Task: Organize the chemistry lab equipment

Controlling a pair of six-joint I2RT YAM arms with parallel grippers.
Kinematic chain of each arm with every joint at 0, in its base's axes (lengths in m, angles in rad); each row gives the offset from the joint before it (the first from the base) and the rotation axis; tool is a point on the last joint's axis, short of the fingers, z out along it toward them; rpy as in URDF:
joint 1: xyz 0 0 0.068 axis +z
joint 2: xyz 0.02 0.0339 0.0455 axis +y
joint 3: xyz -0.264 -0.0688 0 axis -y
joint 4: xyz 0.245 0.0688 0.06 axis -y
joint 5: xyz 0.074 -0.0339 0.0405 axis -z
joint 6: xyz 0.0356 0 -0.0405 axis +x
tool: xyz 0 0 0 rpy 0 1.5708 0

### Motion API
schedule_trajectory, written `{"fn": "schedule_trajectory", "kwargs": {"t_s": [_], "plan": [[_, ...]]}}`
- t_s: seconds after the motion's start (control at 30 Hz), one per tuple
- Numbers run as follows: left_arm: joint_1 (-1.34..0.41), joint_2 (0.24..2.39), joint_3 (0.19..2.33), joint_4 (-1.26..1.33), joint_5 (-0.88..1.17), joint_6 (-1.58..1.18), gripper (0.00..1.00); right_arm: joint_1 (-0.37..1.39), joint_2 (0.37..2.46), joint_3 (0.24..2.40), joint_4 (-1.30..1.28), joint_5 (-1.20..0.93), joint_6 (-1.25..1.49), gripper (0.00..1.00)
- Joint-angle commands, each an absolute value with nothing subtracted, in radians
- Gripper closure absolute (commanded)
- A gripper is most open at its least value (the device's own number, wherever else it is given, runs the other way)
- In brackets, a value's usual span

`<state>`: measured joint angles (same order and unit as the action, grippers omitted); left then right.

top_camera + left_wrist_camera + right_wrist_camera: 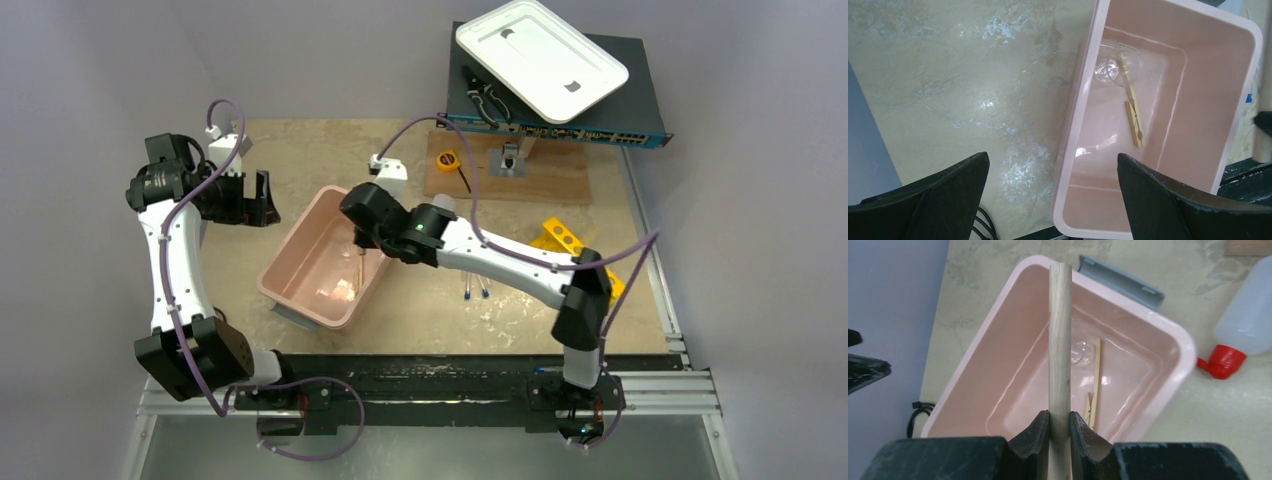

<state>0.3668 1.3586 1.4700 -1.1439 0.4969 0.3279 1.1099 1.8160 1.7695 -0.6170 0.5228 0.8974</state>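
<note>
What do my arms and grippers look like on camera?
The left arm and right arm match: white links between bulky black joints, each trailed by a lilac cable. A green light glows on the right one. The left gripper and right gripper have matte black, wedge-shaped fingers.

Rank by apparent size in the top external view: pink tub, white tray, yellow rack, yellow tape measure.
1. White tray and pink tub: alike; tray is raised nearer the camera, so unranked.
2. Then yellow rack, partly hidden.
3. Smallest: yellow tape measure.
</note>
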Motion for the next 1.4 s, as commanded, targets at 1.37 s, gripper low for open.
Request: {"fn": "schedule_trajectory", "kwargs": {"t_s": [1.37], "plan": [[0.377,1.319,1.459,-1.092,0.421,0.359,0.00,0.889,1.757,1.562,-0.591,0.585,0.986,0.60]]}}
